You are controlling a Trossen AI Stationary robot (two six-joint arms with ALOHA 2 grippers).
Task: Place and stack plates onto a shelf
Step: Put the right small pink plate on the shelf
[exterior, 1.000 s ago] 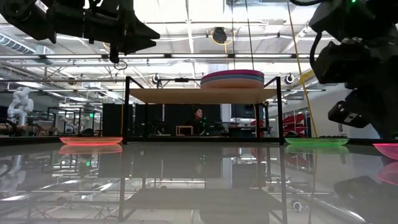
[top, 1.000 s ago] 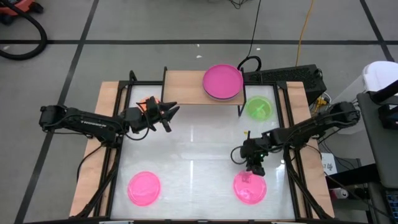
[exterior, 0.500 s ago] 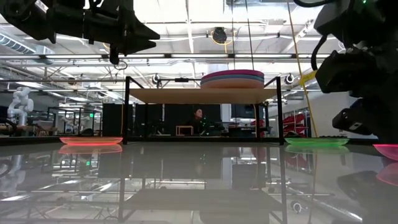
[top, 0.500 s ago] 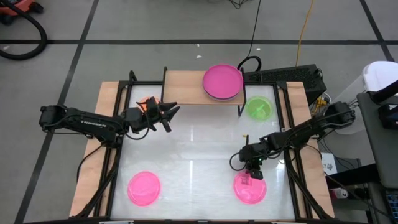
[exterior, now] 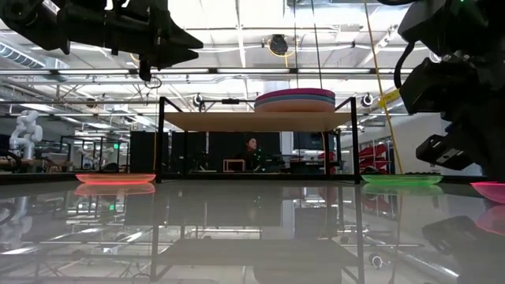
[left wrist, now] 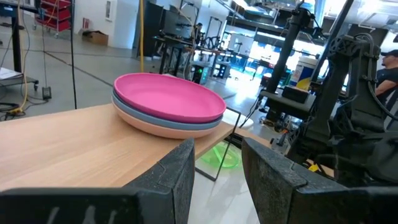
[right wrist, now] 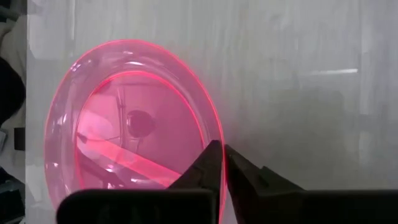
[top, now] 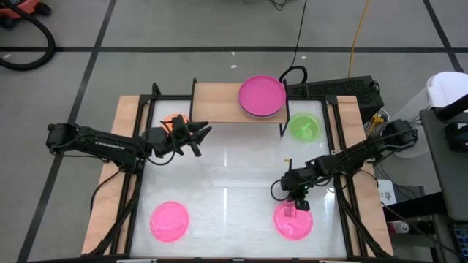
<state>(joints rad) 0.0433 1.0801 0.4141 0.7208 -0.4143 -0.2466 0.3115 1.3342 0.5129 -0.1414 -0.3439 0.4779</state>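
Note:
My right gripper (top: 296, 203) points down at the far rim of a small hot-pink plate (top: 294, 223) near the table's right front, and is shut on it (right wrist: 222, 155). My left gripper (top: 194, 136) hovers open (left wrist: 217, 165) in the air facing the shelf (top: 219, 102). The shelf carries a stack with a magenta plate (top: 262, 96) on top, over a blue and a salmon one (left wrist: 168, 127). An orange plate (top: 172, 119), a green plate (top: 303, 127) and a second hot-pink plate (top: 169, 220) lie flat on the table. My right gripper pinches the hot-pink plate's rim (right wrist: 217, 134) on the side toward the table's far edge. One finger is inside the rim and one outside. The fingers come from above, pointing down. The plate lies flat on the table (exterior: 491, 188).
The shelf's left half (left wrist: 74, 143) is bare wood. The shelf's black legs (exterior: 161, 142) stand at the table's far side. The green plate sits just right of the shelf. The white tabletop's middle (top: 234, 175) holds no objects. Cables hang behind the table.
My right gripper has moved a little toward the table's near edge and down onto the far rim of the hot-pink plate. The plate has stayed where it was.

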